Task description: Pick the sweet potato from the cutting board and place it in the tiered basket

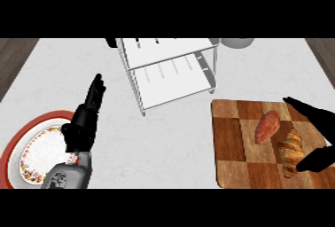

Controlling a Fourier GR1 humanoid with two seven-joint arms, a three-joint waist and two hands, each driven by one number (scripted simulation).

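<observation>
A reddish sweet potato (267, 126) lies on the checkered wooden cutting board (229, 155) at the right. Just right of it rests a golden croissant (290, 150). My right hand (315, 133) hovers open over the board's right side, fingers stretched above and thumb below the croissant, a little apart from the sweet potato. The white wire tiered basket (167, 66) stands at the back middle. My left hand (86, 115) rests open at the left, fingers pointing away.
A plate (33, 150) with a red rim and patterned border sits at the left, partly under my left forearm. A grey round object (237, 42) shows behind the basket at the back right.
</observation>
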